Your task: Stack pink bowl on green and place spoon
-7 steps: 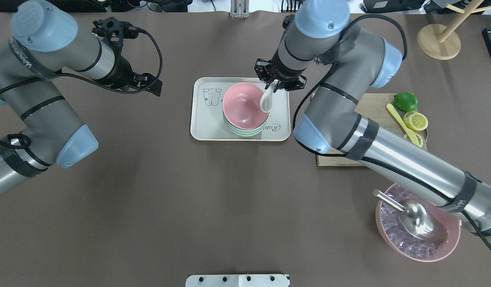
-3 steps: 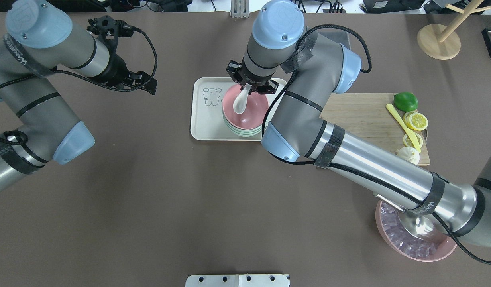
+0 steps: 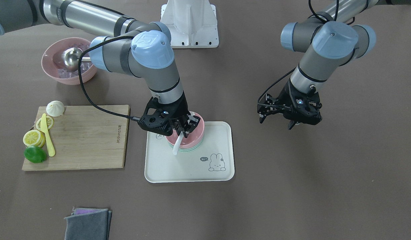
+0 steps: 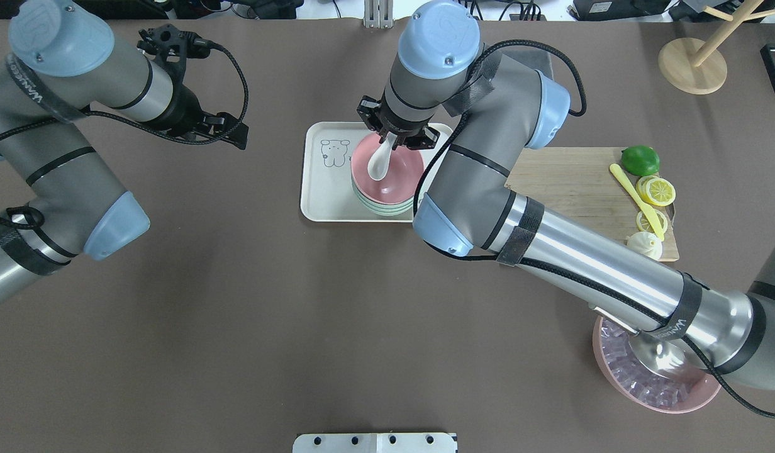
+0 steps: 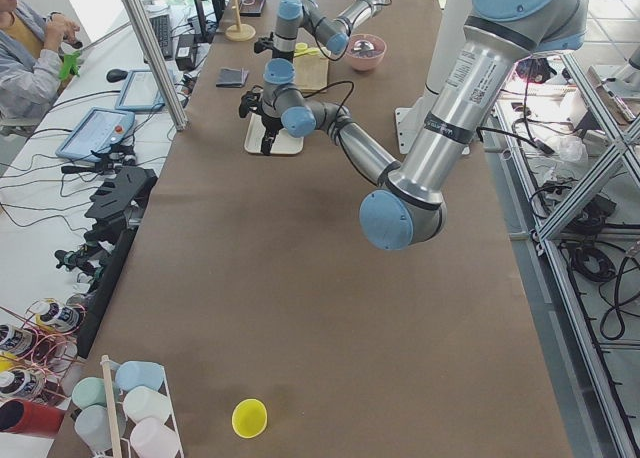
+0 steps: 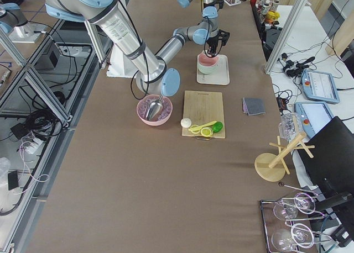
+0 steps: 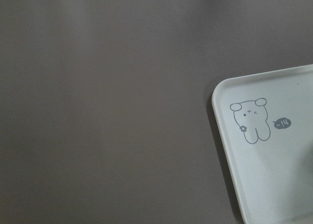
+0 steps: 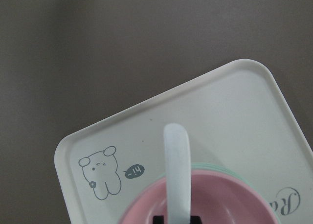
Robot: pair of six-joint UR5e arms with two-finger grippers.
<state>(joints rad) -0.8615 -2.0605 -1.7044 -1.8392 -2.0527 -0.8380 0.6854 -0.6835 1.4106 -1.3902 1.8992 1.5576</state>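
Observation:
The pink bowl sits nested on the green bowl on the white tray. My right gripper is shut on the handle of a white spoon. It holds the spoon tilted, scoop end down, over the pink bowl; I cannot tell whether they touch. The right wrist view shows the spoon over the pink bowl, with the green rim behind. The front view shows the right gripper, spoon and pink bowl. My left gripper is open and empty above the table, left of the tray.
A wooden cutting board with a lime, lemon slices and a yellow knife lies right of the tray. A pink bowl of ice with a metal scoop stands near the right arm's base. A grey cloth lies at the table's far side.
My right gripper has carried the spoon leftward, from the pink bowl's right rim to over its middle, then stayed nearly still. My left arm has drawn slightly left.

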